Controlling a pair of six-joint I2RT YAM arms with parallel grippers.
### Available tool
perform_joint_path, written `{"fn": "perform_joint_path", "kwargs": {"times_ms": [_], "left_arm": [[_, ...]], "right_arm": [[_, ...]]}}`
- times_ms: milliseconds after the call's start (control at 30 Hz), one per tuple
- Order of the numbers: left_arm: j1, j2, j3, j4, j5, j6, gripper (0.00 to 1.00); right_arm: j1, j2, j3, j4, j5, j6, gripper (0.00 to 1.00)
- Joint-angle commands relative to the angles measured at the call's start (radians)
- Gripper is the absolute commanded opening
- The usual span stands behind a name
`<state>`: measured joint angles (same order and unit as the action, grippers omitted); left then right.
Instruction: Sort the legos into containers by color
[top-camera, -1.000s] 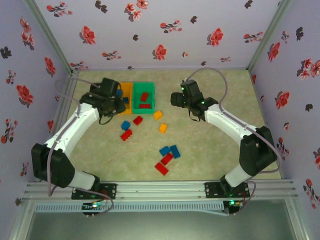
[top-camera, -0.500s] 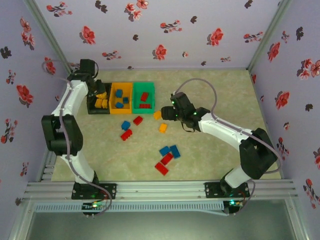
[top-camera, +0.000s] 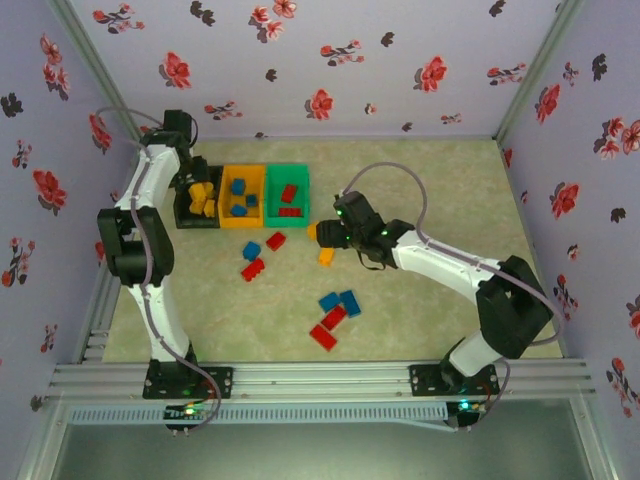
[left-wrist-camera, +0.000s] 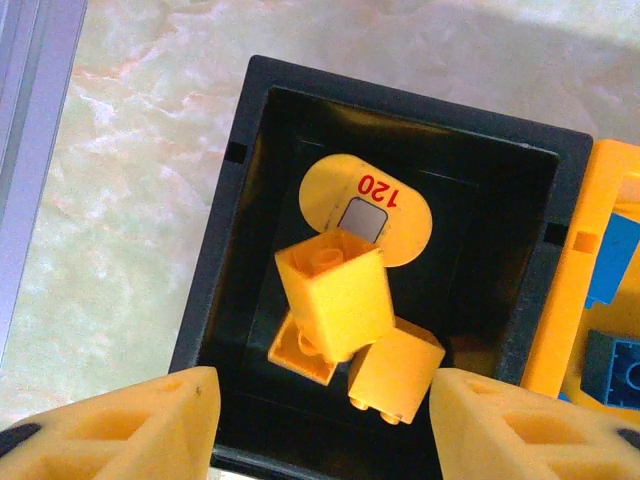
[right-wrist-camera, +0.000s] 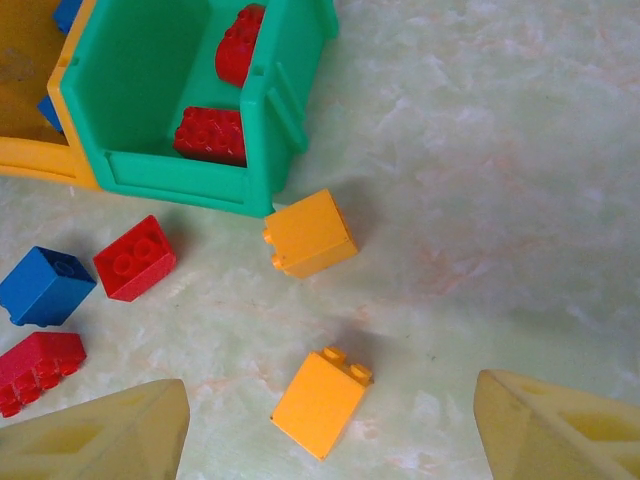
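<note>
Left gripper (left-wrist-camera: 320, 388) first: its two yellow fingers (left-wrist-camera: 130, 420) are spread apart with nothing between them, poised right above the black bin (left-wrist-camera: 215, 290). Down in that bin lie three yellow bricks (left-wrist-camera: 335, 300), one tilted on top of the other two, and there's a round yellow label (left-wrist-camera: 325, 185) marked 120 on the bin floor at their 12 o'clock. At 3 o'clock of the black bin, pressed up against it, sits the orange bin (left-wrist-camera: 560, 300) with blue bricks (left-wrist-camera: 612, 270) inside. Over to the right gripper (right-wrist-camera: 330, 385): its fingers (right-wrist-camera: 100, 435) are wide apart, gripping nothing, hanging over the marbled table (right-wrist-camera: 500, 150). On the table below the gap between the tips lies a loose orange brick (right-wrist-camera: 322, 400). At its 12 o'clock is a second orange brick (right-wrist-camera: 310, 233), just beside the near corner of the green bin (right-wrist-camera: 280, 110), which has red bricks (right-wrist-camera: 212, 135) in it. Out towards 9 o'clock in that wrist view, a single red brick (right-wrist-camera: 135, 258) sits just beside a single blue brick (right-wrist-camera: 45, 287), with a longer red brick (right-wrist-camera: 38, 368) near them at 7 o'clock. From the top camera the three bins stand in a row at 11 o'clock of the table's middle, black, orange, green from left to right. At 6 o'clock, well apart from the bins, sits a loose cluster (top-camera: 334, 317) of two blue and two red pieces
</note>
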<state>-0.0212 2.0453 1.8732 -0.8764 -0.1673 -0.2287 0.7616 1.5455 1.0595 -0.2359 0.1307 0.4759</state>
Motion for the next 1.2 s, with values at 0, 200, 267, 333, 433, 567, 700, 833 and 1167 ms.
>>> {"fn": "perform_joint_path", "kwargs": {"times_ms": [0, 200, 267, 333, 433, 567, 700, 833, 1167], "left_arm": [[0.001, -0.039, 0.009, -0.035, -0.022, -0.002, 0.59], [-0.020, -0.197, -0.140, 0.021, 0.066, -0.081, 0.59], [-0.048, -0.268, -0.207, 0.053, 0.064, -0.102, 0.59], [-0.076, -0.335, -0.264, 0.080, 0.065, -0.118, 0.59], [-0.115, -0.422, -0.341, 0.107, 0.066, -0.145, 0.59], [-0.163, -0.507, -0.423, 0.119, 0.063, -0.174, 0.59], [-0.226, -0.576, -0.493, 0.123, 0.063, -0.198, 0.59], [-0.268, -0.625, -0.554, 0.127, 0.049, -0.214, 0.60], [-0.270, -0.667, -0.598, 0.129, 0.043, -0.208, 0.60]], "right_arm": [[0.013, 0.023, -0.001, 0.000, 0.008, 0.015, 0.76], [0.019, 0.045, 0.005, -0.006, 0.021, 0.010, 0.77], [0.022, 0.056, 0.010, -0.006, 0.023, 0.011, 0.77], [0.026, 0.068, 0.014, -0.006, 0.026, 0.008, 0.77], [0.037, 0.088, 0.019, -0.013, 0.036, 0.007, 0.77], [0.054, 0.114, 0.033, -0.041, 0.066, 0.012, 0.77], [0.085, 0.127, -0.010, -0.073, 0.099, 0.103, 0.76], [0.134, 0.120, -0.050, -0.104, 0.145, 0.147, 0.76], [0.268, -0.055, -0.224, -0.256, 0.152, 0.239, 0.73]]}}
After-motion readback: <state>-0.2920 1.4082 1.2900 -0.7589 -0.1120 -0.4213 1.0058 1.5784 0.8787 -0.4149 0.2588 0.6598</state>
